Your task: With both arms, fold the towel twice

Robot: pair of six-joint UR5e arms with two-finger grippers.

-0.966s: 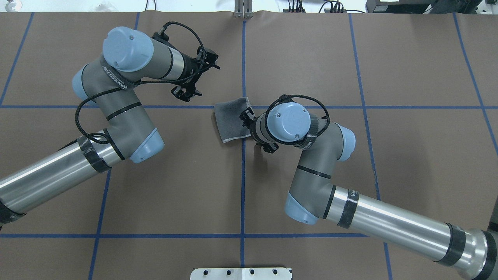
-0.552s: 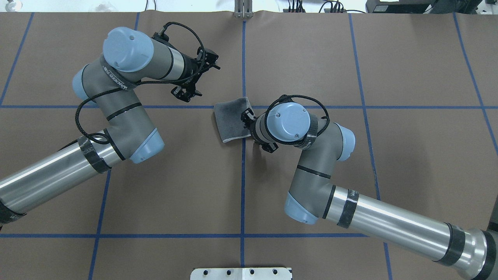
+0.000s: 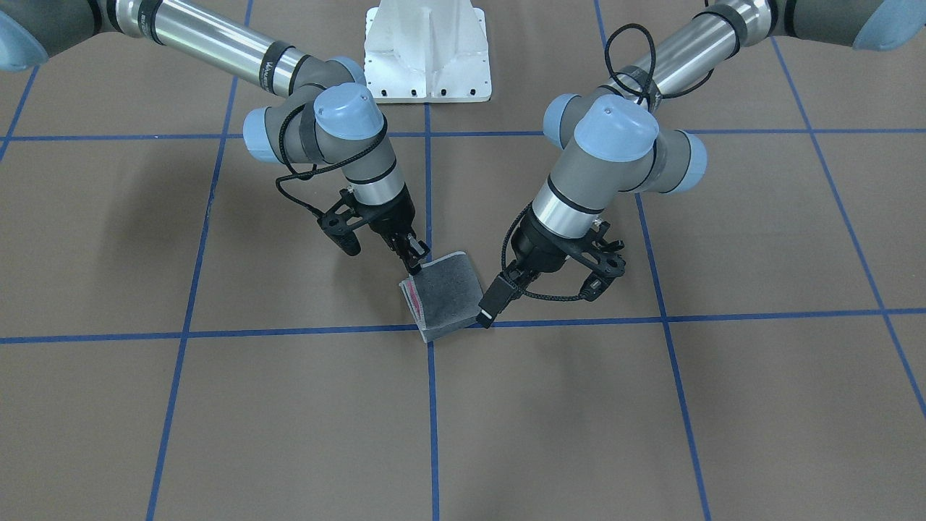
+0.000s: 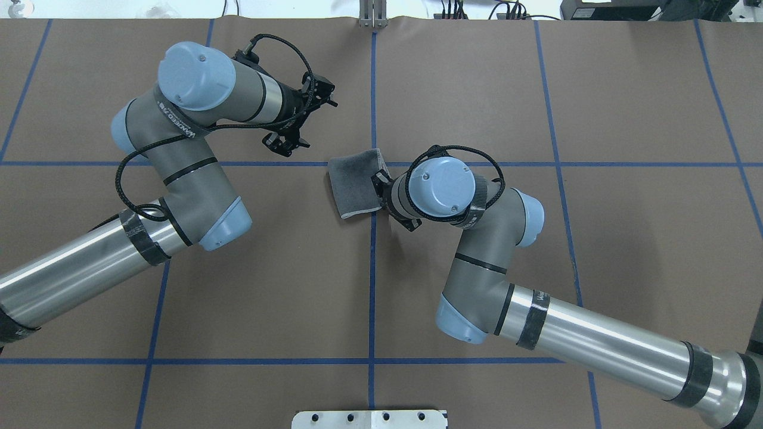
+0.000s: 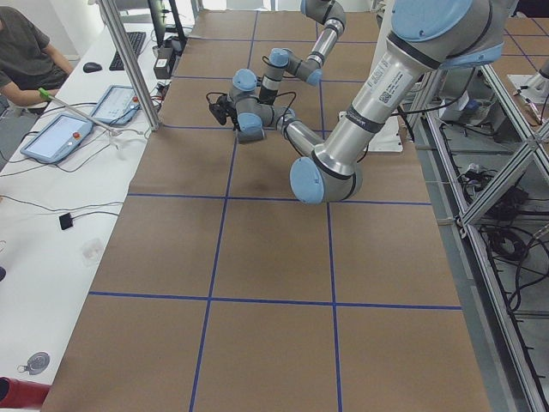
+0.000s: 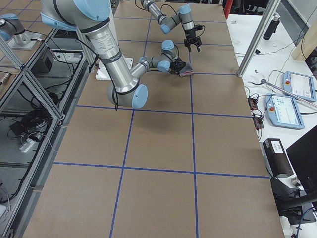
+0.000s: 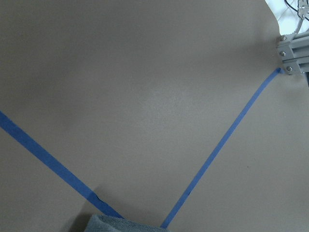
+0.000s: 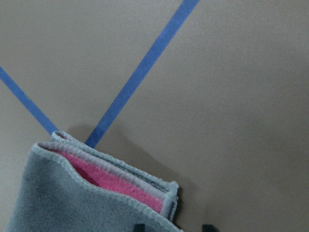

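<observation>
- The towel [image 3: 447,293] was nubby terry cloth folded into a small, thick, squarish pad with its dark grey face up. It lay on the bench [image 3: 651,405] near the middle of the front-facing frame, at the crossing of two blue tape lines [image 3: 217,334].
- At the lower left of the right wrist view, its open corner showed stacked layers. Pink pile sat between grey faces, each edged with a light grey stitched hem. The pad ran off the bottom edge there.
- The bench wore a matte brown sheet.
- The left arm [image 3: 608,159] and right arm [image 3: 347,137] had brushed silver tubes, matte grey joints, rounded light blue caps and braided black cables.
- The right gripper [image 3: 414,260] stood at the towel's upper-left corner in the front-facing frame. In its wrist view two dark fingertips [image 8: 139,227] peeked in apart at the bottom edge, one over the grey face and one off the hem.
- In the overhead view the right wrist hid part of that gripper, and its dark fingers covered part of the towel's right edge.
- The left gripper [image 3: 486,312] hung beside the towel's lower-right corner in the front-facing frame. Contact could not be judged, but its fingers were apart. Its wrist view showed only a grey sliver of towel at the bottom edge.
</observation>
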